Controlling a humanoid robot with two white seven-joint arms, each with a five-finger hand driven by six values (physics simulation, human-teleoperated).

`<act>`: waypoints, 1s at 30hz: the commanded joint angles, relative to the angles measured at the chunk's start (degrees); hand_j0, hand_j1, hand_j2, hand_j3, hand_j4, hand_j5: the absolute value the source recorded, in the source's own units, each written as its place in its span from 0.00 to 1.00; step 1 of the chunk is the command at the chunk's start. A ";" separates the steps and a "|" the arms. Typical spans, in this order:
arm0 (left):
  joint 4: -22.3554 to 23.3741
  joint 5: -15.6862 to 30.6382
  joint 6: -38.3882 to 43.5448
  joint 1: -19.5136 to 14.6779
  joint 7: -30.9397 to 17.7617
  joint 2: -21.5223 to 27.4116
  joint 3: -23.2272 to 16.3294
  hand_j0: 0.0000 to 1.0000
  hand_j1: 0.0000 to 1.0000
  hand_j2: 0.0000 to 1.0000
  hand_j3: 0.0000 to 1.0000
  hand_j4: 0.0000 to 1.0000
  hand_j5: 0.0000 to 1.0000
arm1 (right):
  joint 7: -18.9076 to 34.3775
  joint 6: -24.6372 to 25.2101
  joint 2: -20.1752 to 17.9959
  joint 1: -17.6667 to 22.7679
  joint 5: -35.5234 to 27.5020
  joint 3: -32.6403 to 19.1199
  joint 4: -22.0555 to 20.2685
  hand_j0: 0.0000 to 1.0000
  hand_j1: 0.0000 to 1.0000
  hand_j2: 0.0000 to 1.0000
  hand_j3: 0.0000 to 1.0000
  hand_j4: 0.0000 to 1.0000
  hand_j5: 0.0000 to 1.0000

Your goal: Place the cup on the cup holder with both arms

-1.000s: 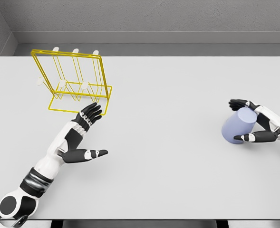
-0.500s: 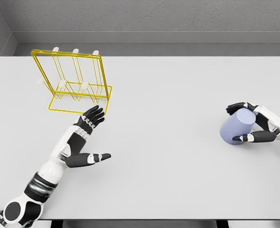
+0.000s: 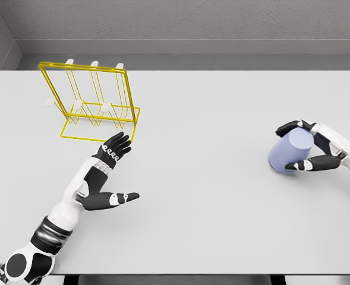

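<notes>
Nearest to the camera, at the lower left, the left arm comes in over the grey worktop (image 3: pixel 210 196). Its left hand (image 3: pixel 106 172) is flat and spread, with the thumb pointing to the right and the other fingers toward the rack, and it has hold of nothing. I judge that it waits there, palm ready, to receive the cup or to steady the rack, because the task asks for both arms.

Further back on the right side, the right hand (image 3: pixel 302 148) is closed around the pale blue cup (image 3: pixel 289 151). The dark fingers go round the far side of the cup and the thumb lies along its near side, and the cup is tilted. It is near the worktop, but I cannot tell if its lower edge touches the surface. The right forearm is cut off by the picture's edge.

Farthest away, at the back left, stands the yellow wire cup holder (image 3: pixel 94 101), well apart from the cup. Its small white pegs are thin and hard to make out, and none carries anything. The cup must cross about half the worktop's width to reach it.
</notes>
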 commanded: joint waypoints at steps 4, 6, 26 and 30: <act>-0.04 0.05 -0.59 0.18 -0.01 0.00 0.04 1.00 1.00 1.00 1.00 1.00 1.00 | -0.09 0.03 -0.10 -0.17 -0.33 0.58 -1.14 0.66 0.66 0.66 0.66 0.66 0.66; -0.04 -0.03 -0.59 0.18 -0.01 0.00 0.04 1.00 1.00 1.00 1.00 1.00 1.00 | -0.09 0.03 -0.10 -0.70 -0.33 0.76 -1.14 0.66 0.66 0.66 0.66 0.66 0.66; -0.04 0.05 -0.67 0.53 -0.01 -0.09 0.04 1.00 1.00 1.00 1.00 1.00 1.00 | -0.09 0.03 -1.51 -2.20 -0.33 1.72 -1.06 0.66 0.66 0.66 0.66 0.66 0.66; -0.04 0.05 -0.67 0.53 -0.01 0.00 -0.05 1.00 1.00 1.00 1.00 1.00 1.00 | -0.09 0.03 -2.12 -2.02 -0.42 1.72 -2.99 0.66 0.66 0.66 0.66 0.66 0.66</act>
